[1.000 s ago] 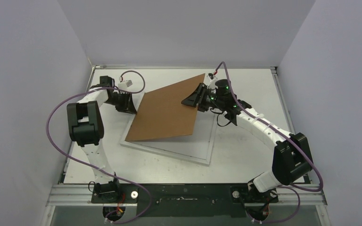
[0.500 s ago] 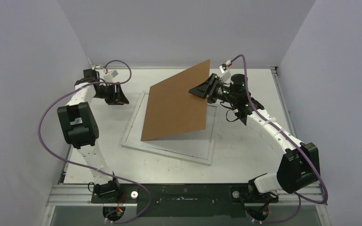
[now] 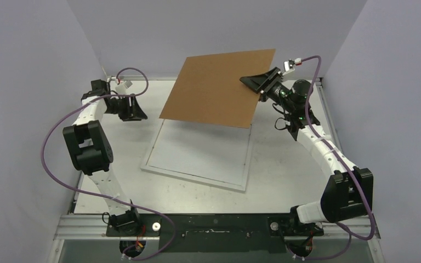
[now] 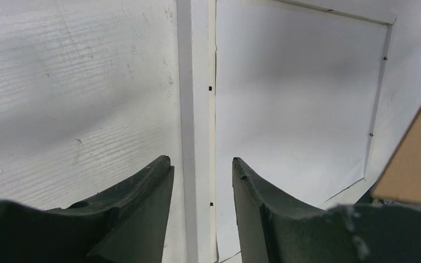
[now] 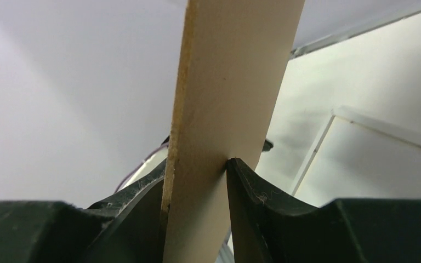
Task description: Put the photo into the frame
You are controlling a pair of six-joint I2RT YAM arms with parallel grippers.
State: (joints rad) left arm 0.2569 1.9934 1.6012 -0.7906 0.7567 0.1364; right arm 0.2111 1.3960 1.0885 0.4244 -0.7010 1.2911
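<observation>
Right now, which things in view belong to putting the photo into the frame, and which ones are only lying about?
Belong to the job:
- white picture frame, flat on the table
- brown cardboard backing board, held in the air by the right gripper
- left gripper, open, near the frame
- photo: not in view

Lying about:
- nothing loose that I can see

frame [image 3: 197,156]: near part open above | backing board [image 3: 216,87]: aloft over far edge
</observation>
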